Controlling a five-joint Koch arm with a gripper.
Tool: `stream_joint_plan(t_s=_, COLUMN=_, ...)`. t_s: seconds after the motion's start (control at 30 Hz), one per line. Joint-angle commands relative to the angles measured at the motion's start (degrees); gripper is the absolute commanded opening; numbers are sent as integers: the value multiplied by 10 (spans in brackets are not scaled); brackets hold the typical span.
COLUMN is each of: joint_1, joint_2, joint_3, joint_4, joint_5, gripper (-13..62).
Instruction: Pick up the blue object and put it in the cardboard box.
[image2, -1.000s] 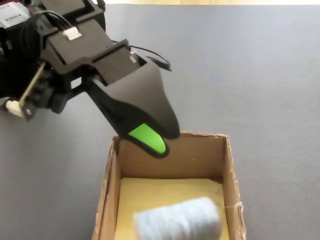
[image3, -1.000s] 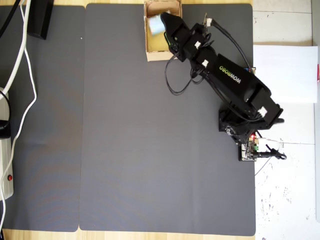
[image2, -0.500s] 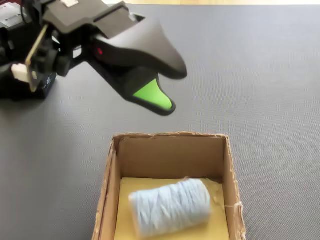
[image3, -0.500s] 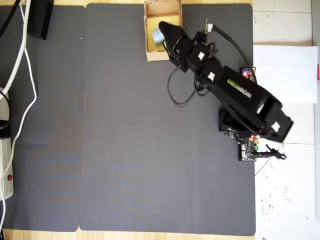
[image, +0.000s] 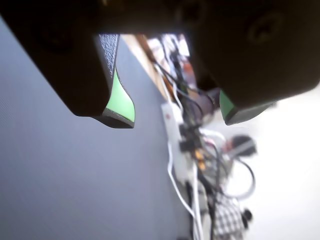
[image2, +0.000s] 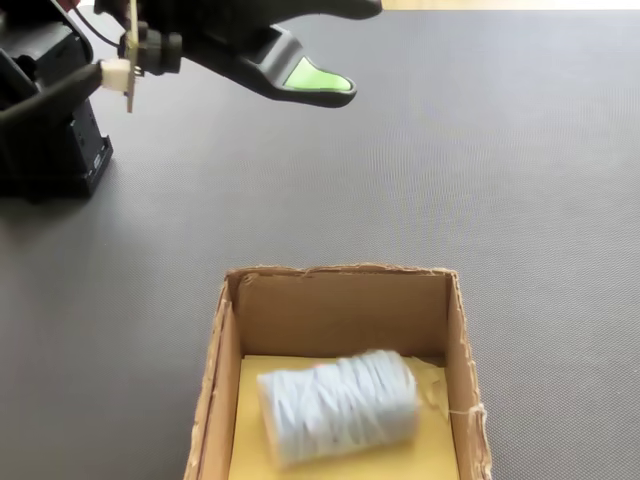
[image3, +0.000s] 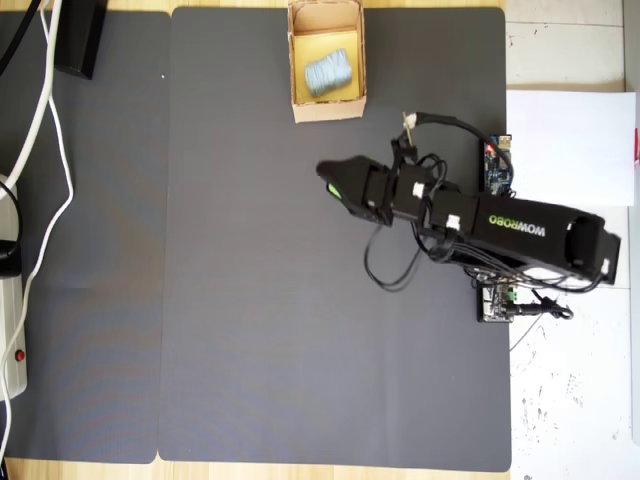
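Note:
The blue object (image2: 340, 405) is a pale blue-white wound bundle lying inside the cardboard box (image2: 340, 310) on its yellowish floor; the overhead view shows the same bundle (image3: 327, 73) in the box (image3: 326, 108) at the mat's top edge. My gripper (image2: 360, 48) hangs in the air behind the box, well clear of it, and is open. In the wrist view its two green-padded jaws stand wide apart with nothing between them, gripper (image: 177, 119). From above, the gripper (image3: 328, 183) points left, below and slightly right of the box.
A dark grey mat (image3: 250, 300) covers the table. A white power strip (image3: 10, 290) and white cables (image3: 45, 120) lie along the left edge, and a black block (image3: 80, 35) stands top left. The arm's base and circuit board (image3: 500, 165) sit at the right beside white paper (image3: 570, 145).

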Motion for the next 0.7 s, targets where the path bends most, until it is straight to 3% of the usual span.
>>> stream_joint_plan(t_s=0.0, joint_1=-33, joint_2=31, joint_3=-3, joint_4=-19, joint_5=9, gripper=341)
stream_joint_plan(t_s=0.67, joint_1=-113, joint_2=69, joint_3=270, joint_4=-52, joint_5=17, gripper=341)
